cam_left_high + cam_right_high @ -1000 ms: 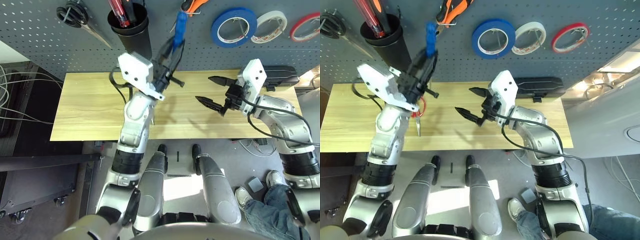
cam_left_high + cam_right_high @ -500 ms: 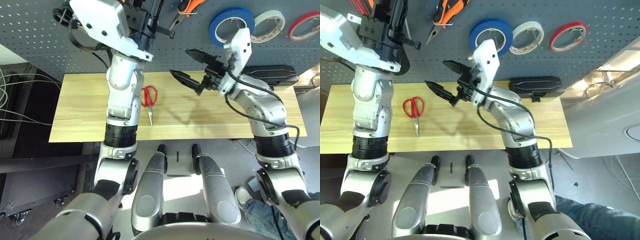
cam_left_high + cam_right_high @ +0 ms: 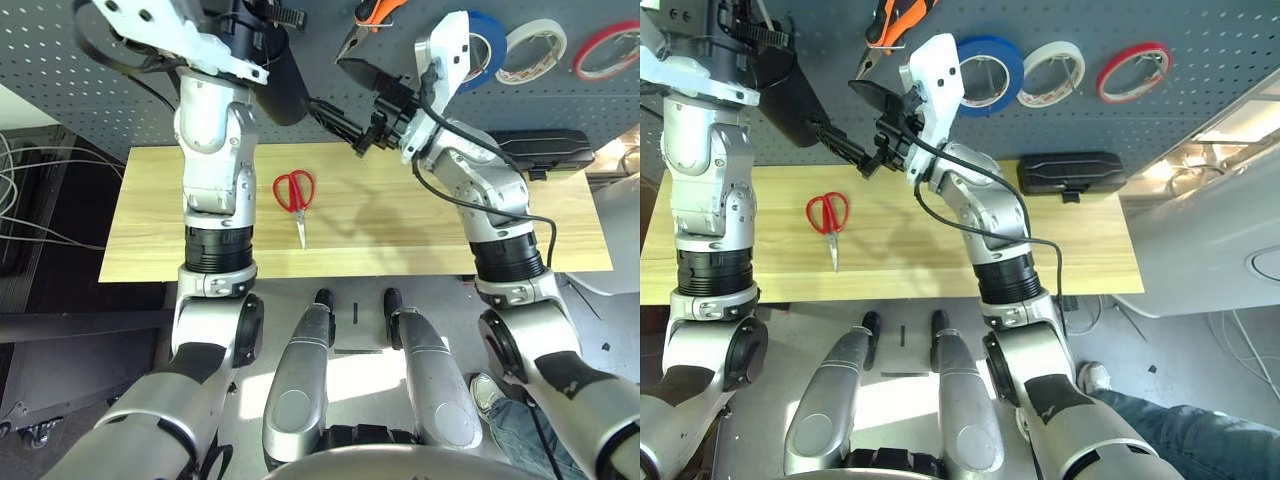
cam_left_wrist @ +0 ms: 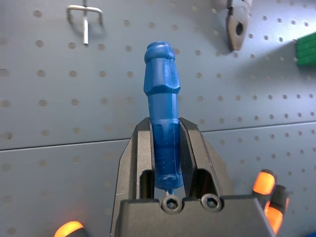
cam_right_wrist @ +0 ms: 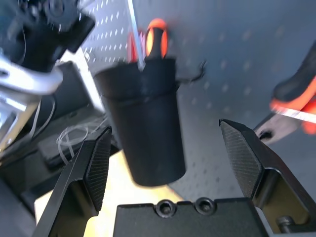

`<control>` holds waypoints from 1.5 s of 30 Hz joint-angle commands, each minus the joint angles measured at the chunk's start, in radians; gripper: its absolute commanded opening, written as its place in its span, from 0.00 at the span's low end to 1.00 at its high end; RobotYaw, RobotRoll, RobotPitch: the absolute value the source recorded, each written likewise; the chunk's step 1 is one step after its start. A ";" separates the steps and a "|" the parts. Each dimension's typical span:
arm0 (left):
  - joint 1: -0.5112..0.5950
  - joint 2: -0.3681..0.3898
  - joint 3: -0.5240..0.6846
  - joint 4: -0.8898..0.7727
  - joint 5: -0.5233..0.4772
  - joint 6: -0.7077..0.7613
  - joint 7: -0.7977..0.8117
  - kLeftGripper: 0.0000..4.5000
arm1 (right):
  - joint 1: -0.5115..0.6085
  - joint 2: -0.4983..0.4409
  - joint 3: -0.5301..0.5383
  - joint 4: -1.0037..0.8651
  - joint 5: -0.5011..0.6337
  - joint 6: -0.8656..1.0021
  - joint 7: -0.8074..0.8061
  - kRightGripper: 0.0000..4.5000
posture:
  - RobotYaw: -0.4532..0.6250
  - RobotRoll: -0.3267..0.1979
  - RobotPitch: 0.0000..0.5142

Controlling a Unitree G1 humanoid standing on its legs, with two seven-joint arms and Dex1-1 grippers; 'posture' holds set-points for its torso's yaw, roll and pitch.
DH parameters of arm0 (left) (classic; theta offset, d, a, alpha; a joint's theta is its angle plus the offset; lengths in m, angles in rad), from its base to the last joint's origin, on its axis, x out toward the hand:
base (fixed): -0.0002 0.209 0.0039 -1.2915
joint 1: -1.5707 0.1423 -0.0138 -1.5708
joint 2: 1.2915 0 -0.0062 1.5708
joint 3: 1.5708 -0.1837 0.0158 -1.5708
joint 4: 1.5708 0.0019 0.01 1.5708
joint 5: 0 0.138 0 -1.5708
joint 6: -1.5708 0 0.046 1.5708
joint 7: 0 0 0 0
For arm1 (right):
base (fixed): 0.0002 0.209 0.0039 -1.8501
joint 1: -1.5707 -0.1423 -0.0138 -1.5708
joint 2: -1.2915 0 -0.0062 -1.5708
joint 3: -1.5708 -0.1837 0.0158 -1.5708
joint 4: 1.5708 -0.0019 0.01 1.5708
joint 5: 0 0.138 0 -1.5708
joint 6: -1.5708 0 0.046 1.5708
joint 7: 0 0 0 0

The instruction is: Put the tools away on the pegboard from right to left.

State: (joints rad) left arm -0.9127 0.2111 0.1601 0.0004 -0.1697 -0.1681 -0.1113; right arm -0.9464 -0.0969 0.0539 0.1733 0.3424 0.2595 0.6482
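Blue-handled screwdriver [image 4: 163, 103] clamped in left gripper [image 4: 167, 163], right gripper [image 5: 170, 163] wide, near black cup [image 5: 143, 123]

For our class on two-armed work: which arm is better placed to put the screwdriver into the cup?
Probably the left: its jaws grip the blue screwdriver handle near the black cup; the right gripper stands open, empty.
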 commanded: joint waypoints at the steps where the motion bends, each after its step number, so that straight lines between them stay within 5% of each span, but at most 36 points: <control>1: 0.005 0.020 0.047 -0.021 -0.016 0.006 0.023 0.13 | -0.003 0.010 0.002 0.020 -0.002 -0.021 0.006 1.00 | 0.56 0.62 0.77; 16: -0.022 -0.038 -0.007 -0.111 -0.098 0.045 -0.007 0.13 | 0.014 0.006 0.012 0.014 -0.008 -0.020 0.015 1.00 | 0.55 0.62 0.76; 37: 0.114 -0.007 0.030 0.122 -0.003 0.039 0.052 0.13 | -0.012 0.034 0.013 0.042 -0.024 -0.047 0.003 1.00 | 0.55 0.62 0.77; 45: 0.083 -0.003 0.013 0.084 0.002 -0.003 0.030 0.70 | -0.005 0.029 0.011 0.046 -0.033 -0.053 0.001 1.00 | 0.55 0.62 0.77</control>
State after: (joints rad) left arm -0.8327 0.2097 0.1808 0.1144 -0.1669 -0.1528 -0.0714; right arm -0.9588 -0.0722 0.0537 0.2144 0.3158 0.2176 0.6483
